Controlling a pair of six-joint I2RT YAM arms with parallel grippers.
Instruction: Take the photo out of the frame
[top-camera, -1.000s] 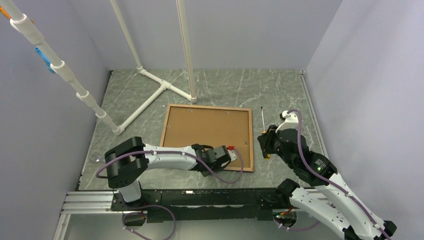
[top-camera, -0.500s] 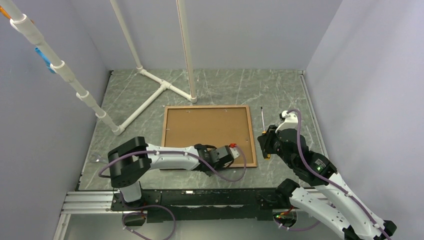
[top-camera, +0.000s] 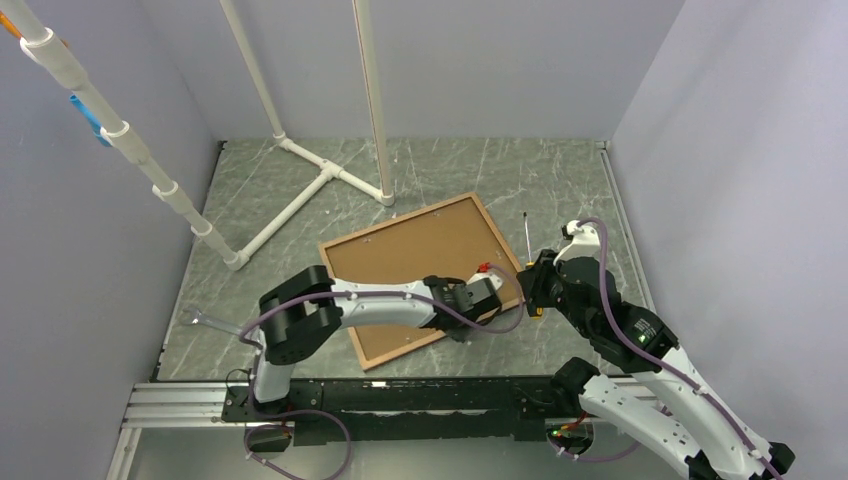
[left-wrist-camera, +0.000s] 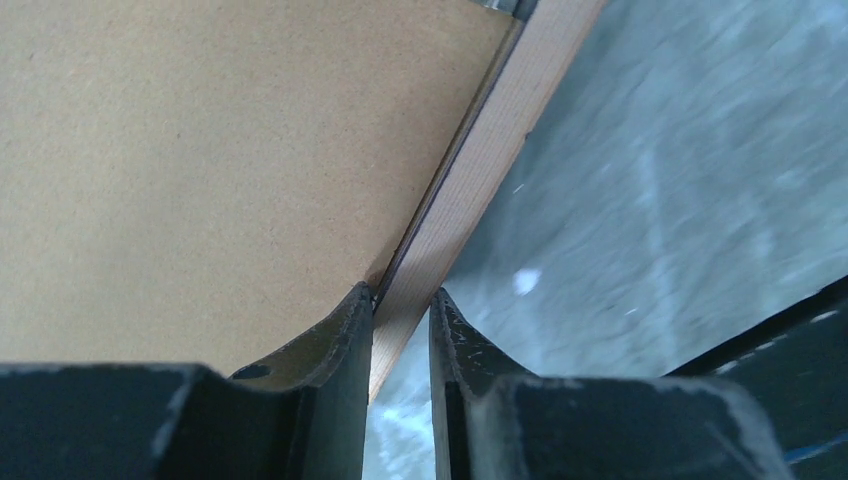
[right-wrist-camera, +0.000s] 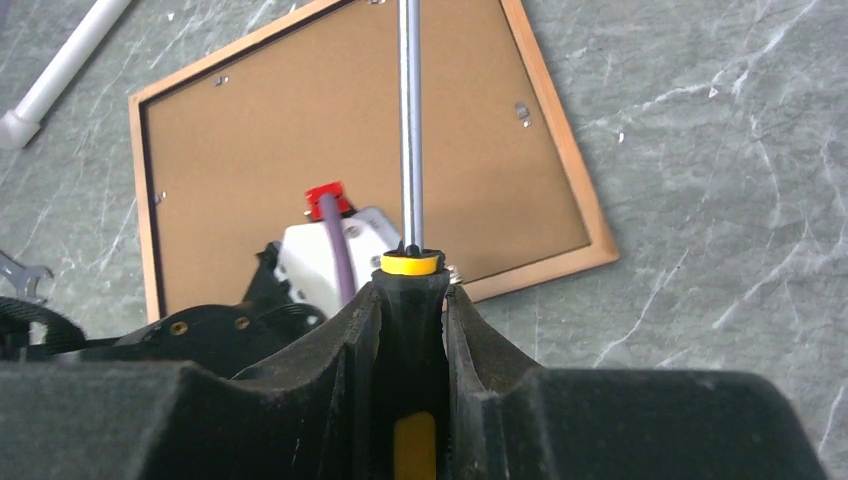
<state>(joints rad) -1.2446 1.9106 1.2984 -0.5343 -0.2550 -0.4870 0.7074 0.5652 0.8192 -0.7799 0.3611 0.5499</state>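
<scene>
Frame (top-camera: 420, 262) lying face down and askew mid-counter (top-camera: 560, 180), left gripper (top-camera: 487, 291) on its near edge, screwdriver (top-camera: 526, 235) just right of it in the right gripper (top-camera: 533, 290), pipe stand (top-camera: 300, 195) toward the far left corner, wrench (top-camera: 205, 321) by the near left edge.

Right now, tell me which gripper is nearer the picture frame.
Left. The left gripper clamps the picture frame by its edge; the right gripper, holding a screwdriver, sits beside one corner.
</scene>
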